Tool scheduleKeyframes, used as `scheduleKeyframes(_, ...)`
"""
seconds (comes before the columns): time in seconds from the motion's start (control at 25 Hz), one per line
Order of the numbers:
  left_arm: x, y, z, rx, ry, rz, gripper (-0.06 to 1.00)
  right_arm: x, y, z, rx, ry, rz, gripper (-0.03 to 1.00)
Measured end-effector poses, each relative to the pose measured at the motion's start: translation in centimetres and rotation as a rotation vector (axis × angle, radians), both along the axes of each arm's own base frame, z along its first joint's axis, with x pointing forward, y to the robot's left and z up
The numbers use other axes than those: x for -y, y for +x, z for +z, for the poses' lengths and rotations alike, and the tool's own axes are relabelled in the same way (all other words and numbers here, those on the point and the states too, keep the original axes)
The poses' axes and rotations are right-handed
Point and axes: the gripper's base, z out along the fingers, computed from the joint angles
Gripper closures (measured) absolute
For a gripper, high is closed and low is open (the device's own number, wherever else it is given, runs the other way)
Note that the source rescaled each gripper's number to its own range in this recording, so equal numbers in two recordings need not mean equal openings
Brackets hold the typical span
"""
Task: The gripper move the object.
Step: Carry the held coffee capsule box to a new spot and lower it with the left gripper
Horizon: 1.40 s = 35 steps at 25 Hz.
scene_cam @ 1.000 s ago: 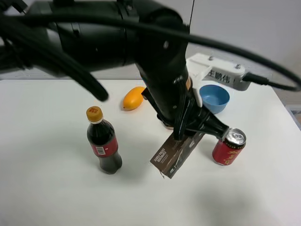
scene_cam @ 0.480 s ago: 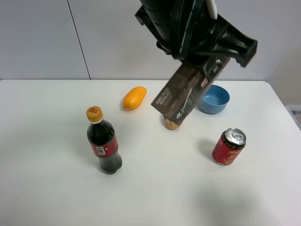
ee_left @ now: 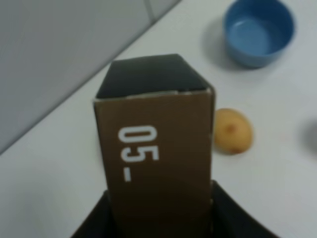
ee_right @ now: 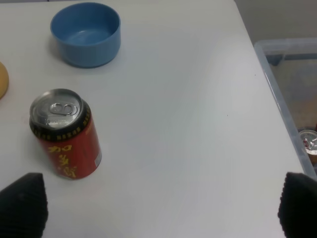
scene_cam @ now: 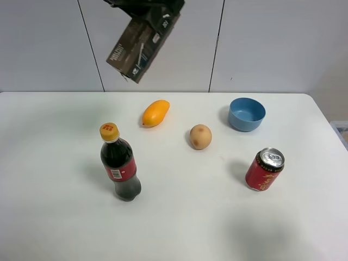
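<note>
The object is a long dark-brown carton (scene_cam: 138, 46) with white print. It hangs tilted high above the back of the white table (scene_cam: 179, 223), over the mango. My left gripper (scene_cam: 149, 6) is shut on its upper end at the top edge of the exterior view; only the black claw shows there. In the left wrist view the carton (ee_left: 156, 148) sits between the two black fingers (ee_left: 94, 225), its end marked "05-". My right gripper (ee_right: 161, 208) is open and empty, its fingertips (ee_right: 22, 203) wide apart above the table near the red can.
A cola bottle (scene_cam: 119, 163) stands front left and a red can (scene_cam: 265, 169) front right. A mango (scene_cam: 155, 112), a round yellowish fruit (scene_cam: 200, 136) and a blue bowl (scene_cam: 247, 113) lie toward the back. A clear bin (ee_right: 292, 99) sits past the table's right edge.
My left arm has lifted the carton from low beside the red can up and to the back left. The arm has swung almost out of the exterior view, uncovering the round fruit.
</note>
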Motion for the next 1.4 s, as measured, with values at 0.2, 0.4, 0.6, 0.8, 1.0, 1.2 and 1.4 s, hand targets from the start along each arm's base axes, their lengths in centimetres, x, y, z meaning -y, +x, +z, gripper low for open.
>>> scheduleKeyframes(0.2,-4.5,3.2,-0.1,0.019,0.062,0.078,0.94,0.0,0.0,0.0,0.0,0.0,0.0,-0.03)
scheduleKeyframes(0.4,-8.4,5.5,-3.5,-0.071,0.161,0.132,0.94,0.0,0.0,0.0,0.0,0.0,0.0,-0.03)
scheduleKeyframes(0.6,-9.5,5.9,-9.8,-0.254,0.236,0.044,0.94,0.0,0.0,0.0,0.0,0.0,0.0,-0.03)
scheduleKeyframes(0.8,-8.9,5.9,-15.1,-0.287,0.259,-0.098,0.94,0.0,0.0,0.0,0.0,0.0,0.0,-0.03)
scheduleKeyframes(1.0,-8.7,6.3,-19.6,-0.323,0.315,-0.182,0.94,0.0,0.0,0.0,0.0,0.0,0.0,-0.03)
scheduleKeyframes(1.2,-8.3,7.0,-23.2,-0.384,0.336,-0.201,0.94,0.0,0.0,0.0,0.0,0.0,0.0,-0.03)
scheduleKeyframes(1.4,-7.9,7.7,-26.0,-0.415,0.336,-0.202,0.94,0.0,0.0,0.0,0.0,0.0,0.0,-0.03)
